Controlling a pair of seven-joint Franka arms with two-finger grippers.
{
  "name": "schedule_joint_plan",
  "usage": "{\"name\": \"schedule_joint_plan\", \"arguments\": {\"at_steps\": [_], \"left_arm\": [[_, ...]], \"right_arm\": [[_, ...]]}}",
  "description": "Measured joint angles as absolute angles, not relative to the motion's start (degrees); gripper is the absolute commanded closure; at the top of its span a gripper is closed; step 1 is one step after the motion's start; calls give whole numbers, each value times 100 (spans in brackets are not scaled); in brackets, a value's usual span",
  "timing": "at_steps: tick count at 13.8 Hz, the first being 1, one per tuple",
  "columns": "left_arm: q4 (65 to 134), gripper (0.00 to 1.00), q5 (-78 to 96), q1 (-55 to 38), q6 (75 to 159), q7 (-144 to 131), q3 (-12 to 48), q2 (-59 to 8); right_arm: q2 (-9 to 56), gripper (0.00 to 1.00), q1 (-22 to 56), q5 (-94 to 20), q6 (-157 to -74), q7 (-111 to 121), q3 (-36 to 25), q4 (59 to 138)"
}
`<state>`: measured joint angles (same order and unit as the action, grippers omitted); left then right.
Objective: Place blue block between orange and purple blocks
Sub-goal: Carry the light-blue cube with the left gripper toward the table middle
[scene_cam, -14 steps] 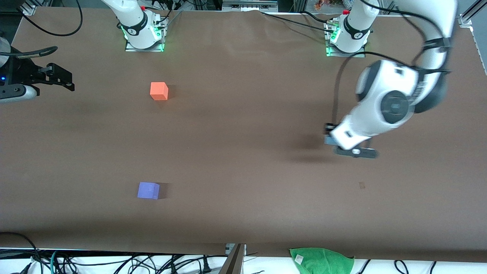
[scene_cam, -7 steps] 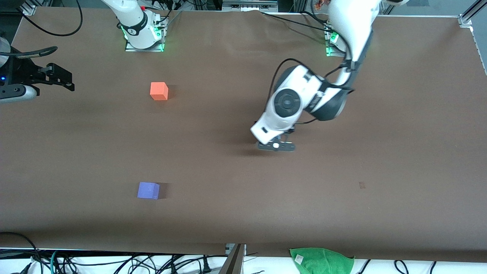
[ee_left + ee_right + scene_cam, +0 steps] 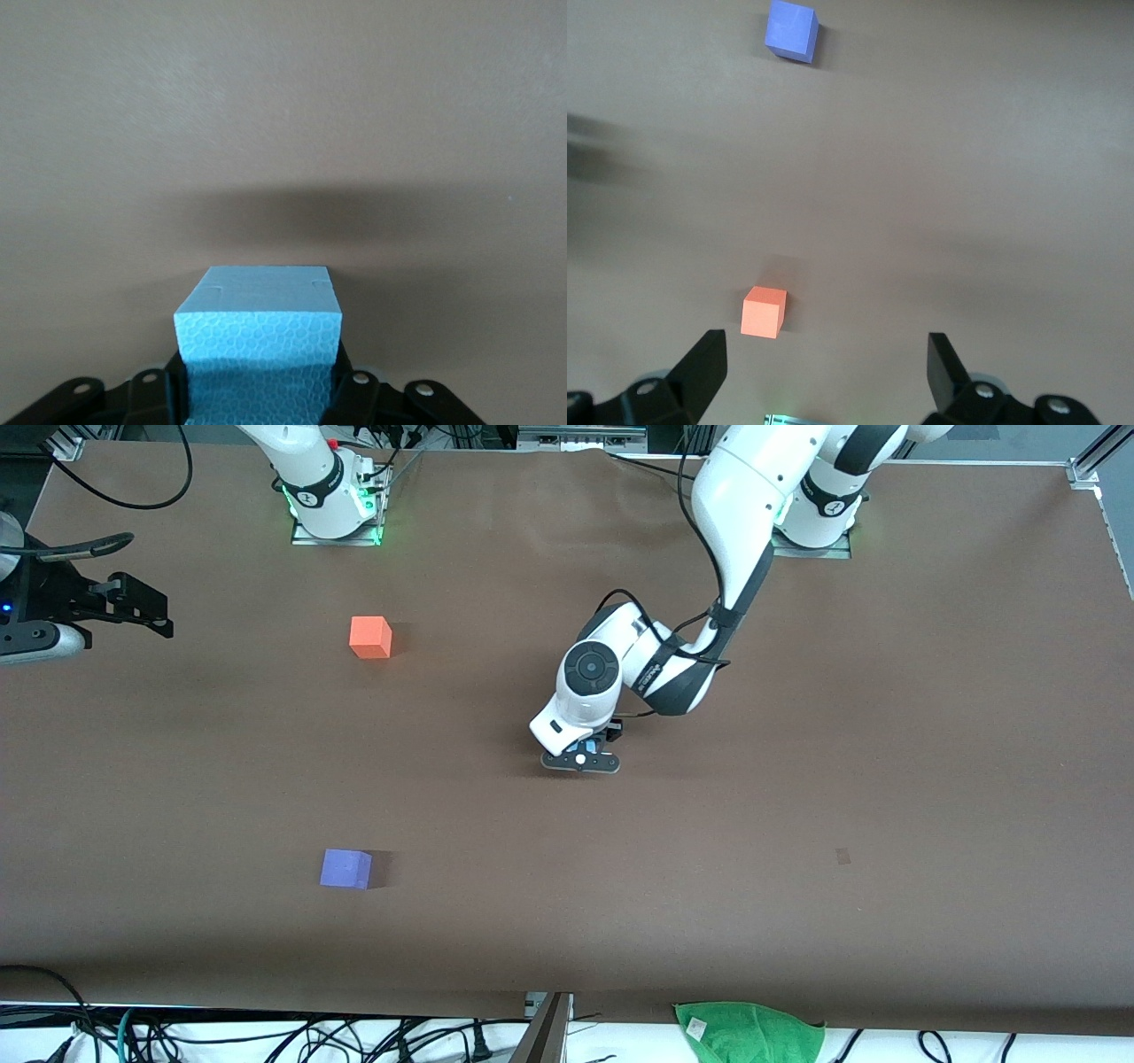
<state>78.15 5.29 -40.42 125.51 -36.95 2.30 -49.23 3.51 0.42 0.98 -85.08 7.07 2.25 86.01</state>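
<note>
Left gripper (image 3: 586, 751) clamped on the blue block (image 3: 257, 332), lowered to just over bare brown table (image 3: 797, 886) near mid-table. Block held level, flat top face up, one face square to the wrist camera; a cube, so no long axis. From the block: orange block (image 3: 370, 637) toward the right arm's end; purple block (image 3: 345, 868) likewise, nearer the front camera than the orange one. Wide open tabletop between those two, well apart. Right gripper (image 3: 824, 363) waiting high over the table at its own end, fingers spread wide, holding nothing.
</note>
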Motion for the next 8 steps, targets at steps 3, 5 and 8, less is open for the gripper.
{"name": "schedule_joint_plan", "arguments": {"at_steps": [3, 5, 8], "left_arm": [[7776, 0, 529, -4075, 12551, -3721, 220, -4930], [7755, 0, 529, -4082, 12557, -3758, 220, -4931], [7611, 0, 529, -4081, 12511, -3801, 210, -4886]], "right_arm": [[351, 0, 42, 98, -8512, 707, 225, 8601], [351, 0, 42, 98, -8512, 707, 225, 8601], [351, 0, 41, 98, -8512, 707, 223, 8601]]}}
